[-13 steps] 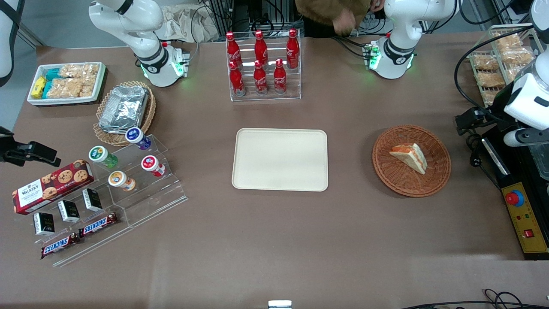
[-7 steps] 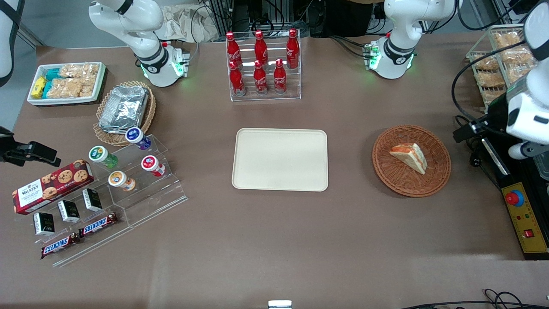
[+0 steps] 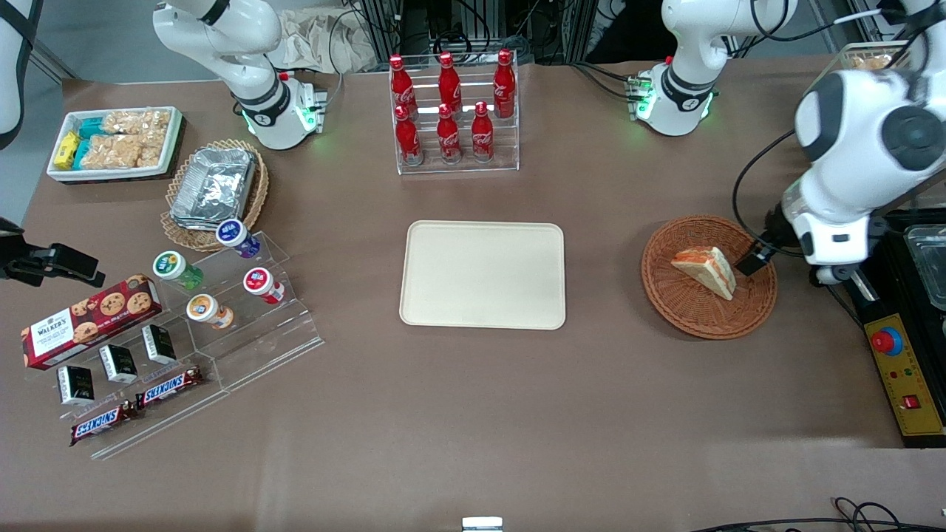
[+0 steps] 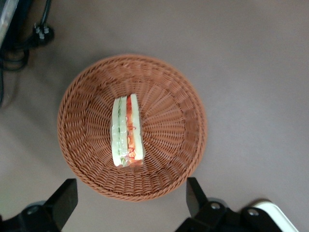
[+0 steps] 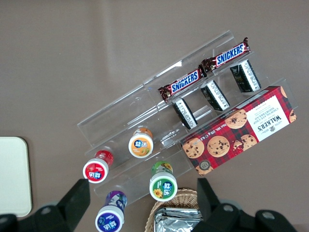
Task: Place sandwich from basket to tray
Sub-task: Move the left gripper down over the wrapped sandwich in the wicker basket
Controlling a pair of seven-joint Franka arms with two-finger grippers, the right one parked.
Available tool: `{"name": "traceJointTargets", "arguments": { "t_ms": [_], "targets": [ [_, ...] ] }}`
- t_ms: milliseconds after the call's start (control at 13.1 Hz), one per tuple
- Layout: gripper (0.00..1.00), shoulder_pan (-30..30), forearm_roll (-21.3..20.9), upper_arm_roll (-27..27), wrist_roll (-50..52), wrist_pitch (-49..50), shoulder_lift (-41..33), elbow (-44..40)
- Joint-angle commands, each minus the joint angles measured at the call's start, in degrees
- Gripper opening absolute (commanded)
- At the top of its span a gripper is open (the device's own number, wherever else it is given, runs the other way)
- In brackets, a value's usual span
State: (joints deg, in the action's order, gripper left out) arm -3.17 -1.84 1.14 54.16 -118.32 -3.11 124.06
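Claw: we see the claw (image 4: 130, 205) hanging above the basket, at the basket's edge toward the working arm's end of the worktop; its 2 fingers (image 4: 63, 200) are spread wide apart and grasp nothing.
Sandwich: we find the sandwich (image 3: 706, 270) lying in the basket, a pale wedge with orange-red and green layers showing; in the wrist view the sandwich (image 4: 127, 131) lies near the basket's middle, clear of both fingers.
Basket: the round reddish-brown basket (image 3: 695, 314) sits on the worktop, well apart from the tray, toward the working arm's end.
Tray: the cream tray (image 3: 483, 275) lies flat near the middle of the worktop with nothing on it.
Worktop: we note the brown worktop (image 3: 473, 414) carrying it all.
Bottles: 6 red bottles (image 3: 448, 103) stand in a clear rack, farther from the front camera than the tray.
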Motion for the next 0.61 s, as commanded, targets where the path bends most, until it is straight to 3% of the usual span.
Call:
{"name": "traceJointTargets", "arguments": {
  "t_ms": [0, 533],
  "targets": [
    [1.00, -0.08, -0.80, -0.08, 5.25, -4.97, -1.03, 5.48],
    [1.00, 0.45, -0.62, -1.40, 7.10, -29.04, 6.43, 17.78]
  ]
}}
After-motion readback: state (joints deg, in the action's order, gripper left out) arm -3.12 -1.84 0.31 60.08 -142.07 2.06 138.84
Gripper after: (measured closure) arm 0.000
